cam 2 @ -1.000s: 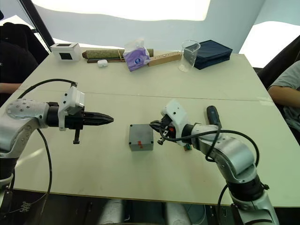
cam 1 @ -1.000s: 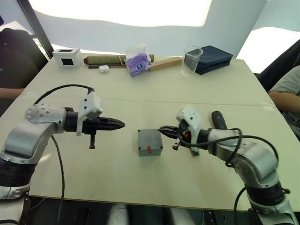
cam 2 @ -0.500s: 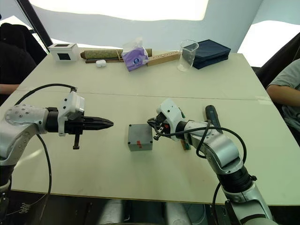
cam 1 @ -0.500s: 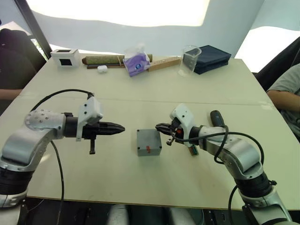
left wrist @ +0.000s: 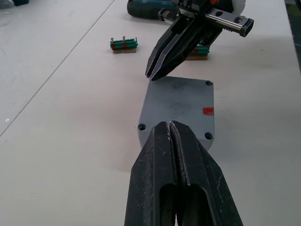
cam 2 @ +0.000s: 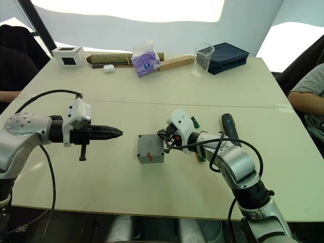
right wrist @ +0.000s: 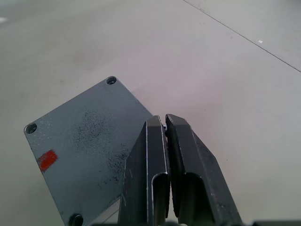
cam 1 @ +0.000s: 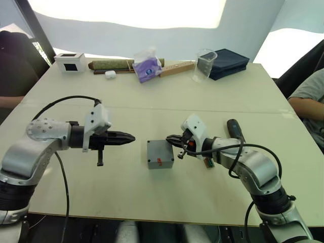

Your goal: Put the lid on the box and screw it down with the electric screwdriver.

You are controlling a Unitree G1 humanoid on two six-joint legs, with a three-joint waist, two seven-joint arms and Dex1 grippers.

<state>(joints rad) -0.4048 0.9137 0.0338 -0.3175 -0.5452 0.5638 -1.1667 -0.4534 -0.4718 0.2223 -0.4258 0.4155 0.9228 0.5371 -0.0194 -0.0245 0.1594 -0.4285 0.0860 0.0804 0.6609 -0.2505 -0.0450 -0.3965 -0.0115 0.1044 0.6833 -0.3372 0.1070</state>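
We judged the box (cam 1: 160,154) light, stiff and slippery, best gripped across its side walls; our right hand (cam 1: 170,138) and left hand (cam 1: 130,136) were both closed, the left empty, the right on a small screw.

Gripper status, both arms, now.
Left gripper: closed, holding nothing.
Right gripper: closed, possibly pinching something tiny, tips over the box's corner.

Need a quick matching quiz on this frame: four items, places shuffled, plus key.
Items:
1. box
2. electric screwdriver
3. clear beaker
4. white box with black window

Places:
A. far edge, beside the dark blue case
B. far left corner
C. between the two end effectors
D. behind the right arm

Pairs: 1-C, 2-D, 3-A, 4-B
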